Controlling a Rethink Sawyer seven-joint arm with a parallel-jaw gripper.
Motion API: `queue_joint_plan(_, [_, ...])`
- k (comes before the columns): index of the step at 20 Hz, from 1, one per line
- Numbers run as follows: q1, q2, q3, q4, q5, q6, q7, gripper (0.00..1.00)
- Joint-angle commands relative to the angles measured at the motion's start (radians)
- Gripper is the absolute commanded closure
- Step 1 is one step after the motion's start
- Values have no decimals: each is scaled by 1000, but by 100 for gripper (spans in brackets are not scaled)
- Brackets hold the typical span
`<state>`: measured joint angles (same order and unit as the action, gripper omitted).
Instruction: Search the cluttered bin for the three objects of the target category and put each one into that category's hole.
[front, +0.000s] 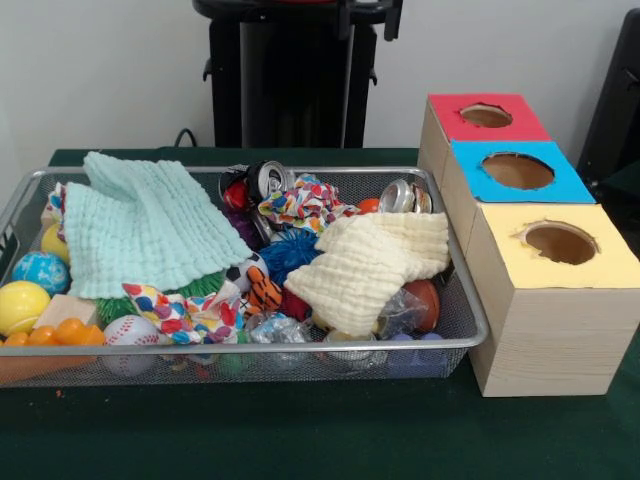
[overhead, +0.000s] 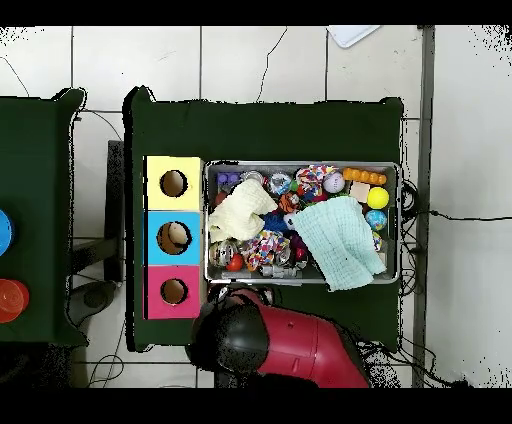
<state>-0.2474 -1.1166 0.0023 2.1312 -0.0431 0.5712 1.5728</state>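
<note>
1. Inside the bin (front: 440, 347), two pieces of crumpled clear plastic are seen near the front rim. One (front: 397, 312) lies under the edge of the yellow cloth (front: 365, 262), just beside a brown ball (front: 427, 300). The other (front: 272, 328) lies among the toys in the middle. They are probably bottles, but no blue label can be made out.
2. A third bottle is not found; it may be hidden under the yellow cloth or the green cloth (front: 140, 228).
3. Such a bottle is judged to be very light, thin and springy, with a slippery skin. It should be gripped across the flattened body, not at a loose edge.
4. The long axis and the cap end cannot be told, as too much is covered.
5. The blue hole (front: 517, 171) is in the middle box, right of the bin.
6. The claw is seen in the overhead view, and it is released.
</note>
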Motion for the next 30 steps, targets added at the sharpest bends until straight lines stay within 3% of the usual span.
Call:
queue_joint_plan(1, [-47, 177, 28, -212, -59, 84, 77, 0])
queue_joint_plan(12, [-33, 482, 69, -629, -55, 243, 52, 0])
queue_joint_plan(19, [-2, 696, 30, -1029, -67, 450, 96, 0])
queue_joint_plan(25, [-19, 842, 12, -1308, -74, 625, 106, 0])
queue_joint_plan(30, [-10, 918, 18, -1413, -69, 681, 118, 0])
